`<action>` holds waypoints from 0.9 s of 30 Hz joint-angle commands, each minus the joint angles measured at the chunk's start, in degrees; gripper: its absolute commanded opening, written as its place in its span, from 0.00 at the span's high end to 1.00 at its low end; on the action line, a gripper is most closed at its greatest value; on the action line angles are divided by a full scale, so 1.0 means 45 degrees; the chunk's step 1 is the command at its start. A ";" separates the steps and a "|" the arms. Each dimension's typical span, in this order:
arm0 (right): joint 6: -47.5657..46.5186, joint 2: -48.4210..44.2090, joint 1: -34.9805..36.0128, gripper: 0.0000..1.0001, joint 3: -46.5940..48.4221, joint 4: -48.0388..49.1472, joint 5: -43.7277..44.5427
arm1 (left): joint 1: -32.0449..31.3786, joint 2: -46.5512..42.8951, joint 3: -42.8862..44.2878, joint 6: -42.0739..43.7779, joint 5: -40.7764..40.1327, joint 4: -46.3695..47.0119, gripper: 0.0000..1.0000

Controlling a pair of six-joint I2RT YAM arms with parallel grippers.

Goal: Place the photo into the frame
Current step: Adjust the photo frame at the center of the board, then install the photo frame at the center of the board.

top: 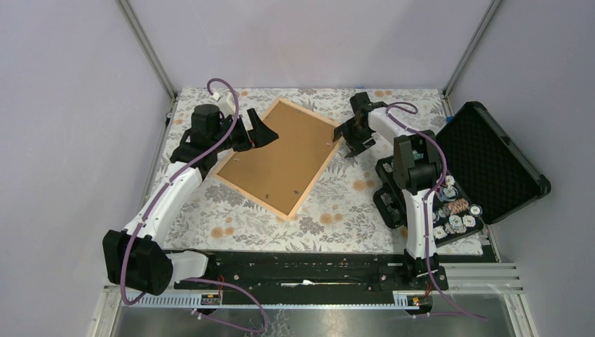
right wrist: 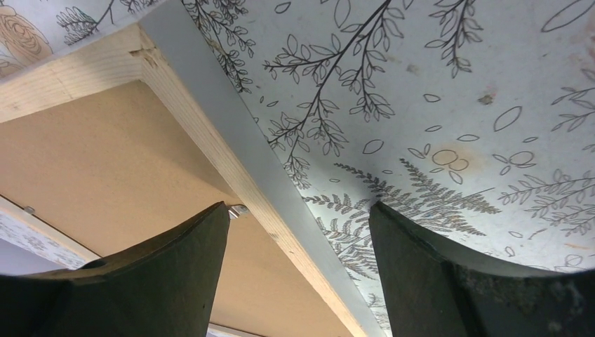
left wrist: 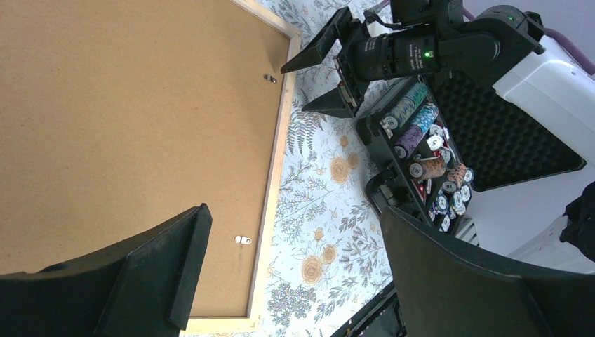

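On the flower-patterned table (top: 337,210), the frame (left wrist: 278,140) is seen lying face down and askew between the two arms, with the photo (top: 277,158) laid inside its light wooden rails so that only the plain brown board back is shown. An open black foam-lined case (top: 491,161) is set well apart at the right edge. The left gripper (top: 259,132) is held over the frame's left side with its fingers wide apart and nothing between them; the right gripper (right wrist: 298,209) is poised astride the right-hand rail, fingers also apart and nothing gripped. The placing itself is judged largely done. Small metal tabs (left wrist: 270,78) are visible along the inner edge, but whether they have been turned over the board, or the board pressed fully home, cannot be told from these views; that securing may be what is left.
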 commanded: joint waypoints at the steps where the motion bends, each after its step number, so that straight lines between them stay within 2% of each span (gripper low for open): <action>1: 0.0957 0.0629 0.0324 0.20 0.0677 -0.0620 0.0168 | 0.0010 -0.0300 0.0202 -0.0017 0.0268 0.0742 0.01; 7: 0.1118 0.1179 0.0426 0.24 0.1114 -0.0574 -0.0262 | -0.0007 -0.0429 0.0243 0.0065 0.0084 0.0677 0.01; 16: 0.1080 0.1032 0.0626 0.31 0.0961 -0.0767 0.0588 | 0.0006 -0.0547 0.0259 0.0105 0.0051 0.0657 0.01; 27: 0.0414 0.1854 0.1016 0.32 0.1776 -0.1614 0.1139 | 0.0010 -0.0679 0.0295 0.0205 -0.0128 0.0579 0.01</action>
